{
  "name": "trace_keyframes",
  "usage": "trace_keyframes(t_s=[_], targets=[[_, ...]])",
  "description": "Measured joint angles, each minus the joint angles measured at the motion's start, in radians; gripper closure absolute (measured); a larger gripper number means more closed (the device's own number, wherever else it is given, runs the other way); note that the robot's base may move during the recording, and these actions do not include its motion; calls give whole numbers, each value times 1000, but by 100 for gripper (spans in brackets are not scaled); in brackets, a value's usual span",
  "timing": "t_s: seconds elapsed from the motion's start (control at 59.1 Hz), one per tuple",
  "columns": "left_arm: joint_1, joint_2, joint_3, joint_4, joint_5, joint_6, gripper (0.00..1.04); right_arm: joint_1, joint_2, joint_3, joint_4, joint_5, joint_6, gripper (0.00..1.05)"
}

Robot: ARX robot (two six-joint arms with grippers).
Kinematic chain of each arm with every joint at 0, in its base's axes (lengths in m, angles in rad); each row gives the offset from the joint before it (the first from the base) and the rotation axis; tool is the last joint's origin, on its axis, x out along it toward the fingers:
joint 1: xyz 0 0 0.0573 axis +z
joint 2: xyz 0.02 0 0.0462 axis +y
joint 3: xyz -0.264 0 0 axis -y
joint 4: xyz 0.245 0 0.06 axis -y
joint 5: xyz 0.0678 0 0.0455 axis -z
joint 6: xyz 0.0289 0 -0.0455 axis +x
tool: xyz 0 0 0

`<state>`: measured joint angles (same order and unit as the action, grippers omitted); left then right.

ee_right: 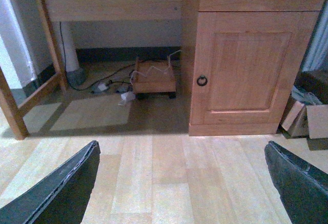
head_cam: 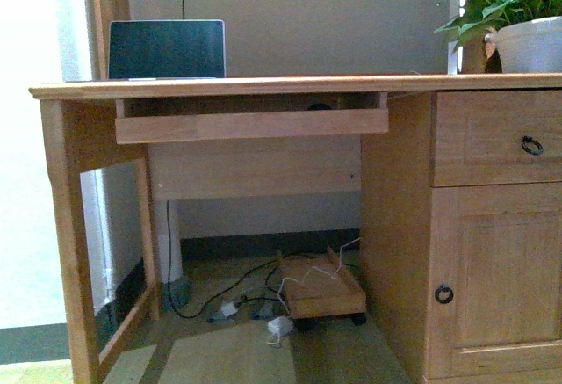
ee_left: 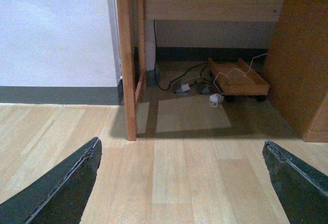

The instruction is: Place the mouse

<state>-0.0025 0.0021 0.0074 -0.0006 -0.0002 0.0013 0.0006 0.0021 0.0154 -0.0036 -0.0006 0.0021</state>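
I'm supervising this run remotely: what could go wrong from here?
The left gripper and right gripper hang open and empty, low over the floor. The mouse seems only a dark sliver in the keyboard tray, so it could be misjudged. Reaching in there risks knocking the desktop just above.

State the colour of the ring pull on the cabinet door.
Dark, almost black; the ring pull shows best in the right wrist view.
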Motion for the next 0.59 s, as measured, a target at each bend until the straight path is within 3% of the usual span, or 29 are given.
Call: trace_keyframes(t_s=[0.593], targets=[[0,0,0,0,0,0,8,0,0,0,0,0,0,7]])
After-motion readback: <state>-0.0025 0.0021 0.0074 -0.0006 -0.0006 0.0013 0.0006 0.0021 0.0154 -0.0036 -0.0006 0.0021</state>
